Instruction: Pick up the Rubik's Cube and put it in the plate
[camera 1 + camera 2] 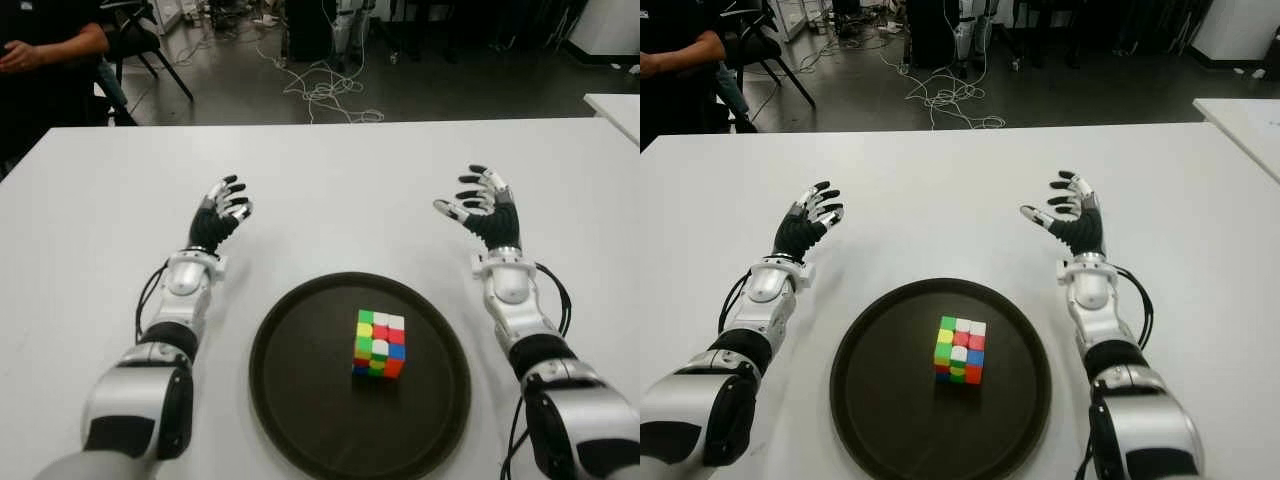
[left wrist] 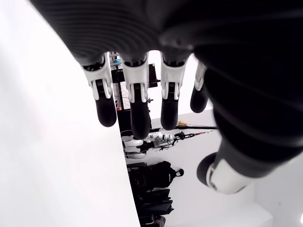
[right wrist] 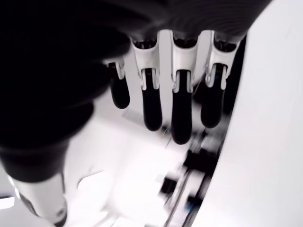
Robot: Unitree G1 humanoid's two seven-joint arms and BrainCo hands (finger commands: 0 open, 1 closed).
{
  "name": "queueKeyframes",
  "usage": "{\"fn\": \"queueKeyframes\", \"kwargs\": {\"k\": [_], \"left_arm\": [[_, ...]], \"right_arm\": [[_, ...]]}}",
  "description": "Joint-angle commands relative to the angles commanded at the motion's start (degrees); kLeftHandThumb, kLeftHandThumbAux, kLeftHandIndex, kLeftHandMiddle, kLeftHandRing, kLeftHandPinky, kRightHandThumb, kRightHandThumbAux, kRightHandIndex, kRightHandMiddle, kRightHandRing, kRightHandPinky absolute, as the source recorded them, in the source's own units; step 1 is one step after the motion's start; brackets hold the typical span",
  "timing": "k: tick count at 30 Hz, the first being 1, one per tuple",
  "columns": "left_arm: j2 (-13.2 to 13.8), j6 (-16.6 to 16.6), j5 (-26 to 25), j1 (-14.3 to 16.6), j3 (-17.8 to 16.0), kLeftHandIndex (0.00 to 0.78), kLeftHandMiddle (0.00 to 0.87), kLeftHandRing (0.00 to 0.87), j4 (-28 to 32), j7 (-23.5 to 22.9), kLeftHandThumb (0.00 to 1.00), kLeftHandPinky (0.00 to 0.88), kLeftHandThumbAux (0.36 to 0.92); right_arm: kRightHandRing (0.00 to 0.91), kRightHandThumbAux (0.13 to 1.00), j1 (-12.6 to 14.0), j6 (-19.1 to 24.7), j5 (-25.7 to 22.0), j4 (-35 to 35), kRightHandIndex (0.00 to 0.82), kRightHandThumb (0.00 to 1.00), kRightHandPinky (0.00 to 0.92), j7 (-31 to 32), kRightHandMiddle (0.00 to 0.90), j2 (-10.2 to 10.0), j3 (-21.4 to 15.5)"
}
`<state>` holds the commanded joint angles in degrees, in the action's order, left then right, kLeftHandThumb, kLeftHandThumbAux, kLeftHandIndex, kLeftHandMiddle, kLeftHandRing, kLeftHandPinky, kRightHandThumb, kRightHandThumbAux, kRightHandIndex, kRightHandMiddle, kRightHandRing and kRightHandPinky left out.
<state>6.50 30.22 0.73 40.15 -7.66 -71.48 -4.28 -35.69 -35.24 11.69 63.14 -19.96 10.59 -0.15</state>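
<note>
The Rubik's Cube (image 1: 379,344) stands inside the round dark plate (image 1: 300,400) on the white table, near the front middle. My left hand (image 1: 222,212) is over the table to the left of the plate, fingers spread and holding nothing. Right of the plate, my right hand (image 1: 480,205) is likewise raised with its fingers (image 3: 182,118) relaxed and empty. Both wrist views show spread fingers (image 2: 137,113) against the white tabletop and the room beyond, with no cube between them.
The white table (image 1: 340,180) stretches to a far edge, beyond which lie cables (image 1: 325,90) on a dark floor. A seated person (image 1: 45,50) is at the back left. Another white table's corner (image 1: 615,105) shows at the right.
</note>
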Motion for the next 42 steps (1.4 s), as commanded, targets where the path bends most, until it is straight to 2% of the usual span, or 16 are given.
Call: {"fn": "queueKeyframes", "kwargs": {"k": [6, 20, 31, 40, 42], "left_arm": [[0.1, 0.2, 0.4, -0.2, 0.3, 0.111, 0.178, 0.186, 0.2, 0.1, 0.191, 0.189, 0.729], [0.1, 0.7, 0.3, -0.6, 0.3, 0.104, 0.171, 0.178, 0.4, 0.3, 0.166, 0.183, 0.73], [0.4, 0.7, 0.4, -0.6, 0.4, 0.106, 0.172, 0.18, 0.3, 0.1, 0.19, 0.181, 0.713], [0.5, 0.9, 0.3, -0.6, 0.2, 0.103, 0.172, 0.177, 0.3, -0.1, 0.198, 0.178, 0.737], [0.4, 0.8, 0.2, -0.6, 0.1, 0.102, 0.172, 0.177, 0.3, 0.0, 0.196, 0.176, 0.736]], "right_arm": [[0.279, 0.729, 0.3, -0.2, 2.9, 2.0, 0.17, 0.0, 0.29, -2.1, 0.261, 0.8, 1.7], [0.244, 0.758, 0.2, -0.7, 3.4, 3.4, 0.159, 0.0, 0.246, -1.1, 0.238, 0.8, 2.4], [0.25, 0.765, 0.8, -1.4, 2.9, 2.4, 0.152, 0.0, 0.263, -1.6, 0.237, 0.1, 2.0], [0.251, 0.769, 1.7, -2.6, 0.5, 0.8, 0.154, 0.0, 0.253, -0.4, 0.24, -0.7, 0.4], [0.249, 0.77, 2.6, -3.0, -0.3, -0.4, 0.152, 0.0, 0.251, 0.1, 0.239, -1.1, 0.0]]}}
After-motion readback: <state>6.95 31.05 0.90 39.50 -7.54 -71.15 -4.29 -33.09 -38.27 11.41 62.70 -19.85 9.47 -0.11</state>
